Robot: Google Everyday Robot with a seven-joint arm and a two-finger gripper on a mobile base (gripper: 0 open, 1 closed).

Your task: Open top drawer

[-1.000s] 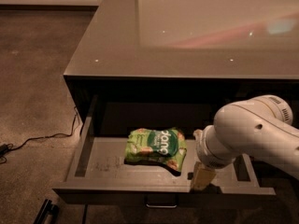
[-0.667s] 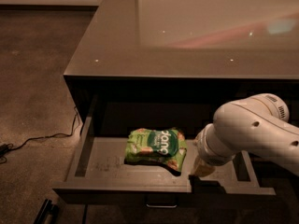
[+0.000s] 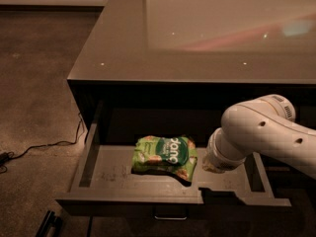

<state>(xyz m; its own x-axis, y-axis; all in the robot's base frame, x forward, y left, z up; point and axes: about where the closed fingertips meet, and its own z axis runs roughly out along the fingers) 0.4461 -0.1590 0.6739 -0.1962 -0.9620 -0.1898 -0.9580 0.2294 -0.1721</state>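
The top drawer (image 3: 113, 174) stands pulled out from the dark cabinet, and its scuffed grey floor shows. Its small pull handle (image 3: 170, 215) sits at the centre of the front panel. A green snack bag (image 3: 165, 154) lies flat in the middle of the drawer. My white arm (image 3: 261, 132) reaches in from the right. Its gripper (image 3: 211, 168) hangs over the right part of the drawer, just right of the bag and behind the front panel. The round wrist hides most of it.
The cabinet's glossy top (image 3: 197, 43) overhangs the back of the drawer. A black cable (image 3: 44, 147) trails over the carpet at the left. A dark bar-like object (image 3: 47, 223) lies on the floor by the drawer's front left corner.
The gripper has moved down and back from the drawer's front edge, so less of its tan tip shows below the wrist. Drawer and bag have not moved.
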